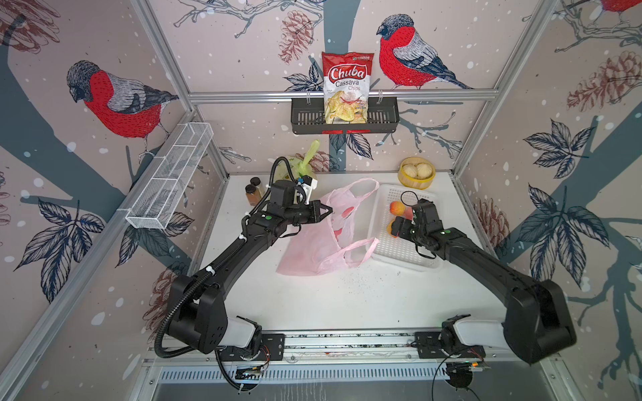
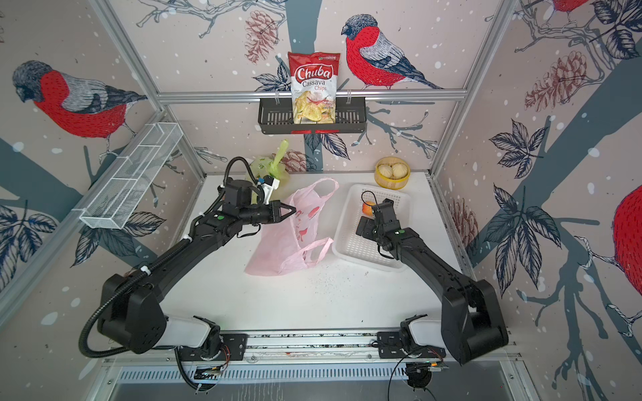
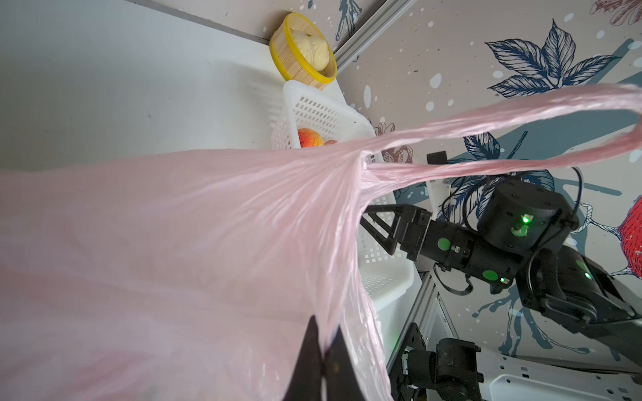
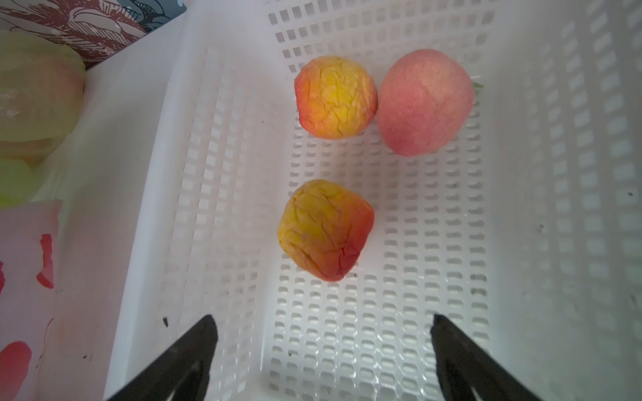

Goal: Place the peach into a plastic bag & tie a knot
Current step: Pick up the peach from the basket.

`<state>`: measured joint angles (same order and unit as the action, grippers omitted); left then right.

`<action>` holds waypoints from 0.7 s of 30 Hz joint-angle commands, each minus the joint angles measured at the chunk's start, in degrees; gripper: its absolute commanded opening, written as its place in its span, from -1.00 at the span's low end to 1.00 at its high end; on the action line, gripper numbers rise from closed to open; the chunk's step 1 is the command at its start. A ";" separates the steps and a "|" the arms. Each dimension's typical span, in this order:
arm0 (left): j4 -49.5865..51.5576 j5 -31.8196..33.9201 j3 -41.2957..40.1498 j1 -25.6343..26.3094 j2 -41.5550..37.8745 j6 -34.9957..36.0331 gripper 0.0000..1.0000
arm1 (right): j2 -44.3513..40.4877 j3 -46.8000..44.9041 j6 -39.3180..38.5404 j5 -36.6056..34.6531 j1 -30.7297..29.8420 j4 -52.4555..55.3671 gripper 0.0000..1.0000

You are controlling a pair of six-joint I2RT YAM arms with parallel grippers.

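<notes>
Right wrist view: right tool (image 4: 323, 323) spread apart, empty, facing nearest peach (image 4: 326, 234) in white basket (image 4: 521, 173); left tool (image 3: 324, 333) clamped on pink bag (image 3: 173, 225).

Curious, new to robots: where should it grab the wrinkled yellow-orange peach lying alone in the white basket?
Across its middle, from above: the wrinkled yellow-orange peach lies apart from two other fruits, bare white basket floor either side for the open right tool.
</notes>
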<state>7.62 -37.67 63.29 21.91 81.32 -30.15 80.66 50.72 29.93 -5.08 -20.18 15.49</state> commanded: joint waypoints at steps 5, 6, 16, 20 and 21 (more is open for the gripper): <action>-4.90 -1.69 -1.04 0.08 0.81 -0.77 -1.00 | 11.88 6.48 -1.95 -0.19 2.50 -2.36 0.99; -5.09 -1.77 -1.27 0.07 0.86 -0.79 -1.00 | 13.35 7.23 -2.07 0.28 2.58 -2.74 0.99; -5.96 -2.32 -1.54 0.06 0.78 -1.45 -1.00 | 19.90 9.83 -1.34 4.00 2.12 -4.99 0.87; -5.95 -1.94 -1.47 0.06 0.80 -1.52 -1.00 | 19.26 7.81 -0.80 4.53 1.74 -6.46 0.67; -6.03 -1.80 -1.50 0.06 0.94 -1.60 -1.00 | 18.95 7.28 -0.60 4.64 1.72 -6.71 0.57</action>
<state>4.56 -39.20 61.65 21.91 82.46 -31.46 100.42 58.85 28.58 -1.21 -18.37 10.61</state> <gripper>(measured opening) 0.062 0.810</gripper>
